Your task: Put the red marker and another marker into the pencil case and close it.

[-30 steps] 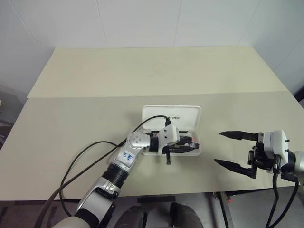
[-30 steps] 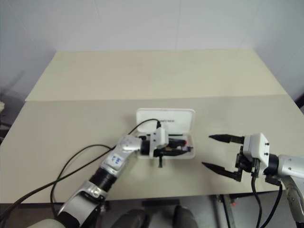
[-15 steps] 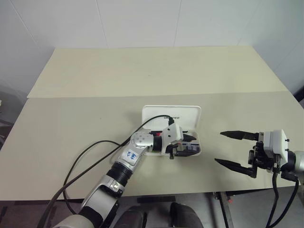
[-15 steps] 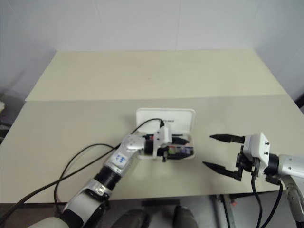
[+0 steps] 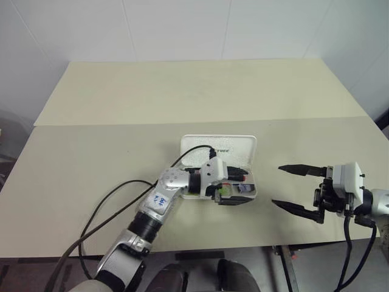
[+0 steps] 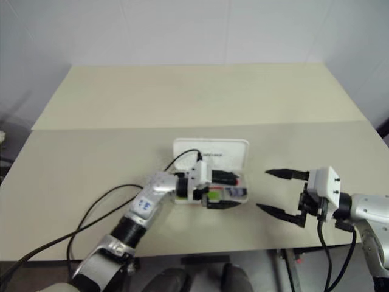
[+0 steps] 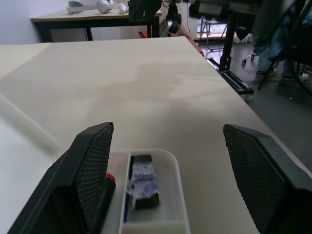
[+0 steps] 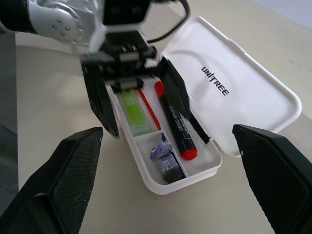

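The right wrist view gave the best look inside the white rounded hard-plastic pencil case (image 8: pixel 168 146), way better than the head views, where the left arm covered most of the tray. The hinged lid lay flat open on the beige bench (image 5: pixel 91 152), dark lettering facing up. In the long compartment the slim black marker with red ends (image 8: pixel 174 120) lay lengthwise, and right beside it a flat, rectangular lime-green item in the next compartment, with a thin red line between them. A small dark blue-ish object (image 8: pixel 165 161) sat in the short end compartment; couldn't tell what it was. The left wrist view caught that same little object and a bit of red marker tip, plus a cluttered room beyond the bench edge.

The left gripper (image 8: pixel 141 95) hovered over the tray in the middle of the frame, jaws spread either side of the marker, gripping nothing. The right gripper (image 5: pixel 298 188) sat at the lower right, well apart from the case, jaws wide and empty.
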Robot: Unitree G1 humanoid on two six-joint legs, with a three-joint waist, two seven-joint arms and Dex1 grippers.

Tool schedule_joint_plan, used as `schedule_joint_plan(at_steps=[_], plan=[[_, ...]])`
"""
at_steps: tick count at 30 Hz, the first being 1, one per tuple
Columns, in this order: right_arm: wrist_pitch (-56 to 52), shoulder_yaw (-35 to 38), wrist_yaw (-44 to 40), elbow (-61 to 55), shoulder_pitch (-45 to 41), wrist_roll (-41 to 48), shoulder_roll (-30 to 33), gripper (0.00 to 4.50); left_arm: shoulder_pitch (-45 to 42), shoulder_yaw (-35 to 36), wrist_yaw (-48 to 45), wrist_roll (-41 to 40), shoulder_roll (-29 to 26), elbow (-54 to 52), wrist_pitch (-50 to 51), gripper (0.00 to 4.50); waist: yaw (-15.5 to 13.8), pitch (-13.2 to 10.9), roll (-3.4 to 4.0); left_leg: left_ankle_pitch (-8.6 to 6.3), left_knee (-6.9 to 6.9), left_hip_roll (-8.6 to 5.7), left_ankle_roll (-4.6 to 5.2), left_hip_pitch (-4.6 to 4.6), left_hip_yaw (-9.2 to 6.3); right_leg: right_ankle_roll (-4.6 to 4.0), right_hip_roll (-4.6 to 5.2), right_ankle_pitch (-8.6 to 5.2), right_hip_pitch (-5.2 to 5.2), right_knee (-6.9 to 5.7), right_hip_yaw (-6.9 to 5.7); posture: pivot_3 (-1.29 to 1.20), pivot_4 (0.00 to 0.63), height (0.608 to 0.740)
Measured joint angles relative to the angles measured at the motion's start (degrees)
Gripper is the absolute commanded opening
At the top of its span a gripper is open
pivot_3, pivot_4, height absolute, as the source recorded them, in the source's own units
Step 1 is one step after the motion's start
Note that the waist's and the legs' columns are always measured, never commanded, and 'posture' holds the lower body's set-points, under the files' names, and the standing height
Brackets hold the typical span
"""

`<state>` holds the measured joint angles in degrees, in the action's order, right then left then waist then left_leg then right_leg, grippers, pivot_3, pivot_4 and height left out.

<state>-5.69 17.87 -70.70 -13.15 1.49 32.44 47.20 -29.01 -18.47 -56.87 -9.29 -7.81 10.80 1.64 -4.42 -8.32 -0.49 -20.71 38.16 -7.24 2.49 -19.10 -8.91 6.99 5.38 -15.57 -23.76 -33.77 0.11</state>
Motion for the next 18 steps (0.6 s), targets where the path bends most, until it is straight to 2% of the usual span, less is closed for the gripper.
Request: schedule_joint_plan(at_steps=[7,11,14,18], plan=[[1.9,-2.2,-1.2,4.0,-2.9,-1.1,-0.5,4.5,8.6,5.9,2.1,-3.1,-9.1,-15.0,6.2,3.85,-0.1,0.0,0.0,0.01,0.02,0.01,-0.01,0.02,-0.01,-0.01,-0.01,0.0,0.02,-0.02,0.03,0.0,0.15,0.74],[3.4,-3.3,-2.6,7.5,-5.7,-1.5,-0.7,4.5,14.1,12.3,2.7,-6.7,-14.4,-21.1,7.2,2.55,0.1,0.0,-0.01,0.0,-0.03,0.02,-0.01,0.05,0.01,-0.01,-0.01,0.0,0.02,-0.01,0.04,0.0,0.15,0.74],[4.2,-4.4,-3.6,10.1,-6.8,-1.9,-0.9,4.5,16.0,17.5,3.1,-8.1,-17.9,-21.9,7.1,1.5,0.1,0.0,0.03,0.0,-0.07,0.03,-0.02,0.06,-0.01,-0.03,-0.03,-0.01,0.0,-0.01,0.02,0.0,0.15,0.74],[4.9,-4.7,-4.5,11.8,-8.6,-2.2,-1.1,4.5,16.6,20.6,3.5,-9.0,-20.1,-21.9,6.9,0.15,-0.1,0.0,0.03,0.0,-0.06,0.0,-0.01,0.04,-0.01,-0.05,0.0,0.0,0.02,0.0,0.02,0.0,0.15,0.74]])
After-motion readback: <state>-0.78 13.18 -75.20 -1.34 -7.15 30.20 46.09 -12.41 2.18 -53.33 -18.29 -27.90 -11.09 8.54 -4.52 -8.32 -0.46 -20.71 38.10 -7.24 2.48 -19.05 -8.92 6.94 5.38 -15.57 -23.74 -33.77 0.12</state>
